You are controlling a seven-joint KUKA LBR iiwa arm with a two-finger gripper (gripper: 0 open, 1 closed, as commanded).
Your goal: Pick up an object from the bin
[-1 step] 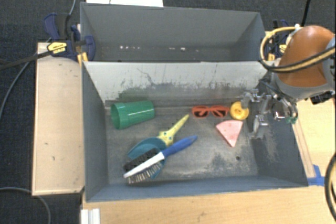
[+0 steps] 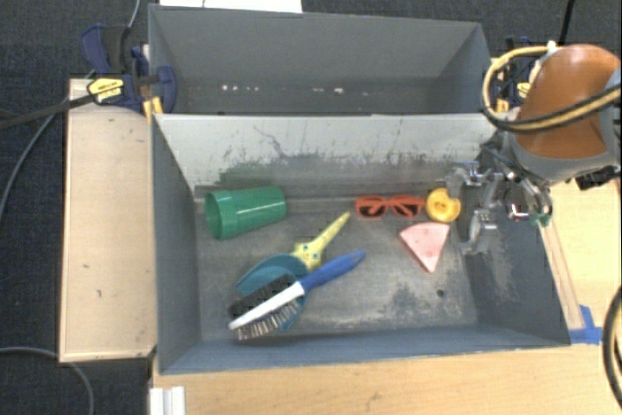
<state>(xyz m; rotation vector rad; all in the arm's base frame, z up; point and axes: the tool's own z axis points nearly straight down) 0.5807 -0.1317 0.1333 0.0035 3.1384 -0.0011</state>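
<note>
Step in hand: approach, no grasp yet. The arm comes in from the right, and the pincer [image 2: 478, 226] hangs low over the right end of the bin [image 2: 321, 63], by the sloping right wall. I cannot tell whether it is set wide or narrow, because the wrist hardware crowds that spot. Nothing is seen held in it.

Nearest things:
- A small yellow round toy [image 2: 442, 205] sits just left of the pincer, at the back of the floor.
- A pink wedge [image 2: 426, 245] lies flat just below the toy and near the pincer.
- Orange sunglasses [image 2: 389, 207] lie next to the toy, on its left.

Well apart on the left half:
- A green cup [image 2: 245, 211] lies on its side.
- A yellow-green handled thing [image 2: 321, 243] lies on a slant.
- A blue brush [image 2: 292, 292] with black and white bristles lies across a teal scoop [image 2: 262, 274].

All of these rest on the bin floor and none is lifted. The likely target is the yellow toy or the pink wedge, judged only by how close they are, as the pincer is beside both and round neither.

The next move calls for a short shift left to centre over one of them, then a straight drop to the floor and a close. The toy and the sunglasses lie close together, so a descent there risks nudging both. The wedge lies flat and low, so it needs a grip across its narrow sides, right down at the floor. The right wall is close behind, so there is little room on that side.
</note>
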